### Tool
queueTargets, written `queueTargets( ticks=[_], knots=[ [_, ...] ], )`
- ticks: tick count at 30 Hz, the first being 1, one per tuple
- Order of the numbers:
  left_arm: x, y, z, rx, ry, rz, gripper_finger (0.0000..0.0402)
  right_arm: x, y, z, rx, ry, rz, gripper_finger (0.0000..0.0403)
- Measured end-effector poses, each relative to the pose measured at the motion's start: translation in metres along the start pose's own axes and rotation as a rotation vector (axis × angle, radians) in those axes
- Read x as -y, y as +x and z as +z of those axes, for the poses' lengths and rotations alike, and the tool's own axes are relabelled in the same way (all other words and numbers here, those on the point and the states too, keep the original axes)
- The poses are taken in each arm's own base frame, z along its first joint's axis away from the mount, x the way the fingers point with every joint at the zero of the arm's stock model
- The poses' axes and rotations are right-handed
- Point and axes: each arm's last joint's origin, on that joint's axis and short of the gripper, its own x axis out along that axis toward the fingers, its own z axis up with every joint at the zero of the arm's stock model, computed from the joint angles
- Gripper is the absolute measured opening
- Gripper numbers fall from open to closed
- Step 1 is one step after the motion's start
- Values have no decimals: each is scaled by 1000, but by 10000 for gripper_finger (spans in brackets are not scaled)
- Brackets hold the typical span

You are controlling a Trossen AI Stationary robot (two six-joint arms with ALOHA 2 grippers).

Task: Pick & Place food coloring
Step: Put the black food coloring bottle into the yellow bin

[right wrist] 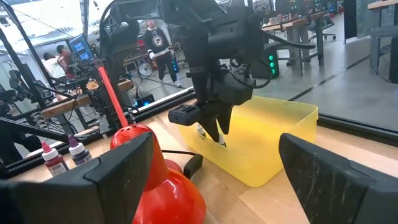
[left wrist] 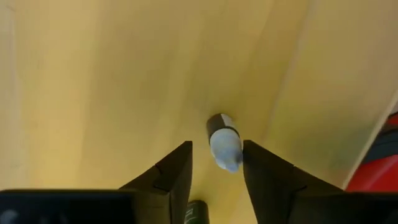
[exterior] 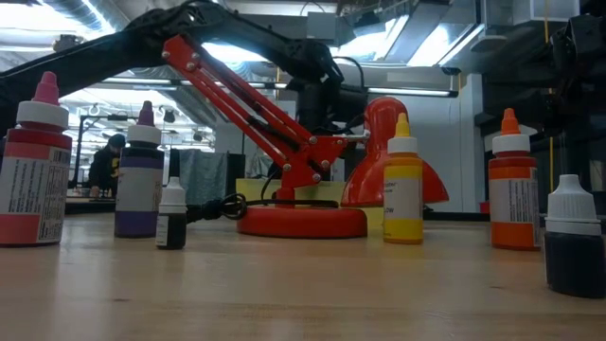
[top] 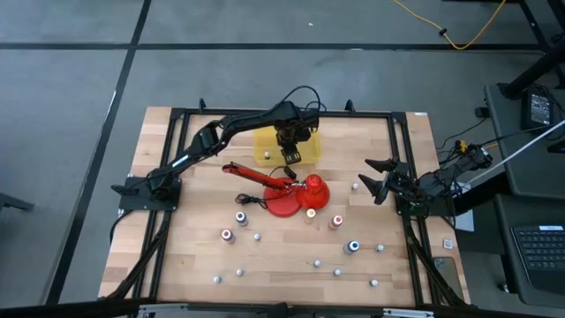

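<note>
My left gripper [top: 290, 155] hangs pointing down over the yellow bin [top: 265, 146], fingers apart. In the left wrist view a tiny food coloring bottle [left wrist: 224, 144], dark with a pale cap, shows over the bin's floor [left wrist: 93, 93] between the fingertips, its cap right up against the right one, with a gap only to the left. Other food coloring bottles stand upright on the table: purple [top: 241, 217], red [top: 227, 235], yellow [top: 310, 213], orange [top: 336, 221] and blue [top: 353, 247]. My right gripper [top: 375, 177] waits open at the table's right edge, pointing level toward the bin.
A red desk lamp [top: 291, 190] stands mid-table just in front of the bin, its jointed arm reaching left and its black cord trailing. Several small white pieces [top: 257, 237] dot the near half of the table. A black frame [top: 177, 115] rims the table.
</note>
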Motion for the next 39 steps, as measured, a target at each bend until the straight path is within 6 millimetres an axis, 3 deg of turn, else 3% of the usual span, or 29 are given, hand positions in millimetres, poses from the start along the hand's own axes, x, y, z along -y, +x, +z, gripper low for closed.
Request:
queueTargets(
  ticks=[6,13,20,25,31,34,39],
  knots=[
    [-2,-9,-2,8,-9,34,158,0,0,0,0,0,0,347],
    [-5,-39,-12,22,-24,75,163,0,0,0,0,1,0,347],
    [0,-101,-29,157,-40,88,164,0,0,0,0,0,0,347],
    [11,-162,-58,292,-75,122,162,0,0,0,1,1,0,347],
    [32,-229,-110,404,-98,87,161,0,0,0,0,1,0,347],
    [42,-251,-137,423,-93,69,161,0,0,0,0,0,0,347],
    [49,-266,-161,454,-109,18,159,0,0,0,0,1,0,347]
  ],
)
